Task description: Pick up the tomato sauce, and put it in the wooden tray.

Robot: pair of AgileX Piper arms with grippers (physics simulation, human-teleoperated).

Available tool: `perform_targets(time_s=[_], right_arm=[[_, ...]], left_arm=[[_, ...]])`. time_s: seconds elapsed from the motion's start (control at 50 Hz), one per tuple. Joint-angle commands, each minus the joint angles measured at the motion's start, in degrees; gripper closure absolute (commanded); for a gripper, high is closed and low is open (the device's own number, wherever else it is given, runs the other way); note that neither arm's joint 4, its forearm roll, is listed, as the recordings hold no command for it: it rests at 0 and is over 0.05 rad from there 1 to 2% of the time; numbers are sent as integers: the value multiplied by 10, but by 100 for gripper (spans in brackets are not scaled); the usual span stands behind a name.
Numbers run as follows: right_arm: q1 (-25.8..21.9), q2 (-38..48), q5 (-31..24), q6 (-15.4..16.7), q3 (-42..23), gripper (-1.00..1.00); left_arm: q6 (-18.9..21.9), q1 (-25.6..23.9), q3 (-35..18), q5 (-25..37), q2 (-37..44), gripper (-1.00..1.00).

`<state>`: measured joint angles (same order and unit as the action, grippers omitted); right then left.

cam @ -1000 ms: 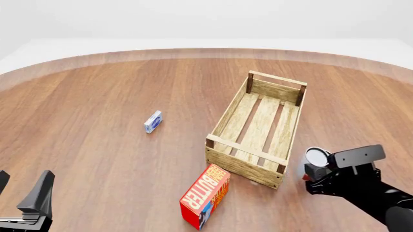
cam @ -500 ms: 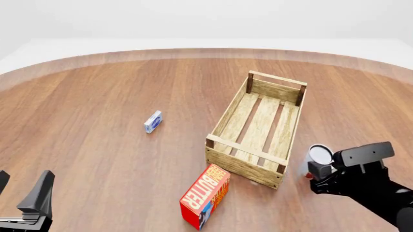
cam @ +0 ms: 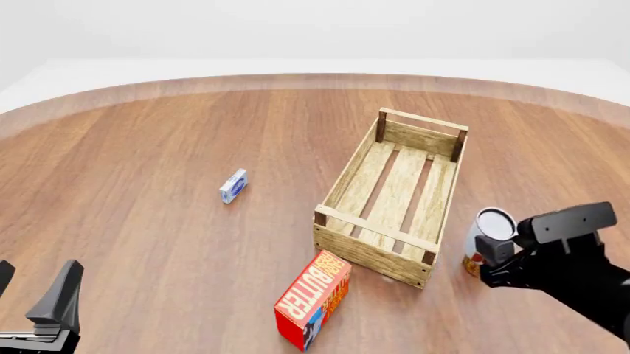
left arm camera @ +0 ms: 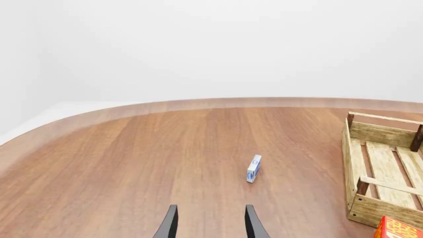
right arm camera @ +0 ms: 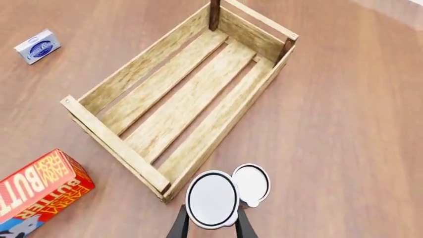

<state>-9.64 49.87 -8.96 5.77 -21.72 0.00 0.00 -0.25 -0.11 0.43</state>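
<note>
Everything looks bright and sharp, with soft even light from above. The desk (cam: pixel 147 147) has a gentle shine, shadows are faint, nothing looks blurry.

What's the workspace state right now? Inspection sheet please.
Surface: round wooden table, bare wood between items.
Job's things: tomato sauce upright in the right gripper, lifted beside the near right corner of the wooden tray; tray holds nothing.
Clutter: red butter box in front of the tray; small blue-white box to its left.
Grippers: right shut on the can; left gripper open, holding nothing.
Cables: nothing seen.
Surroundings: plain white backdrop, nothing else seen.
</note>
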Motion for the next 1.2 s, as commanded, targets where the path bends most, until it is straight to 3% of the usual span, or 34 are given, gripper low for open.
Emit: perform_targets(time_s=[0.02,0.88,1.2], right_arm=[[-2,-7,-13,-7,-19,100],[-19,67,2,14,-96,100],[-28,115,33,16,-115,100]], left_arm=[[0,0,0,0,0,-100],[0,0,0,0,0,-100],[0,0,0,0,0,-100]])
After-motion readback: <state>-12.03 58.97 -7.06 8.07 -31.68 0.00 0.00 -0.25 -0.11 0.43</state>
